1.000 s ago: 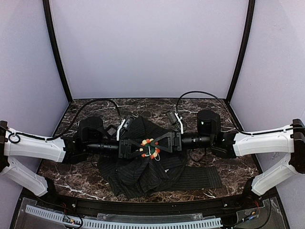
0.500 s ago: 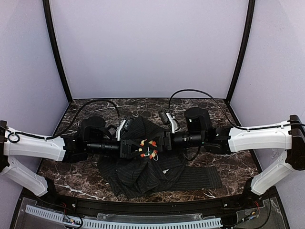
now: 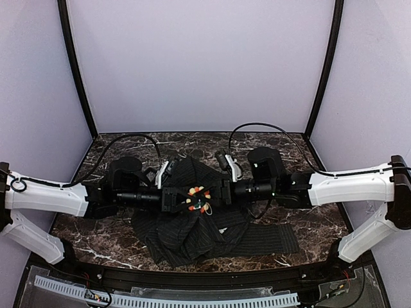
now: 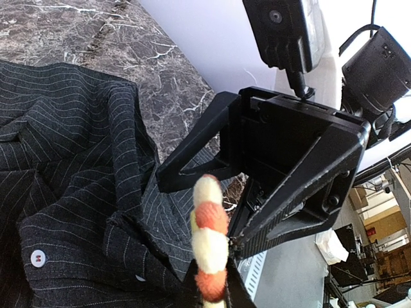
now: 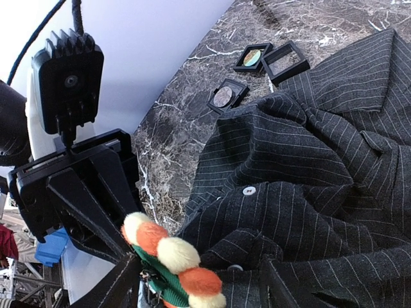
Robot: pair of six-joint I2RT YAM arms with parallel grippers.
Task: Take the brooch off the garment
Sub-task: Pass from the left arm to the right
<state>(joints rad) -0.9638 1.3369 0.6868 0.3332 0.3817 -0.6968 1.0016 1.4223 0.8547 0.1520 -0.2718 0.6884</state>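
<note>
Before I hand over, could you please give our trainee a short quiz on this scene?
1. True or false: the right claw is shut on the brooch.
2. How many small black boxes lie on the table beside the garment? A one, B three, C five.
3. Fill in: the shut claw is the ___ one.
Key: 1 false, its fingers stand open either side of the brooch; 2 B; 3 left claw.
</note>
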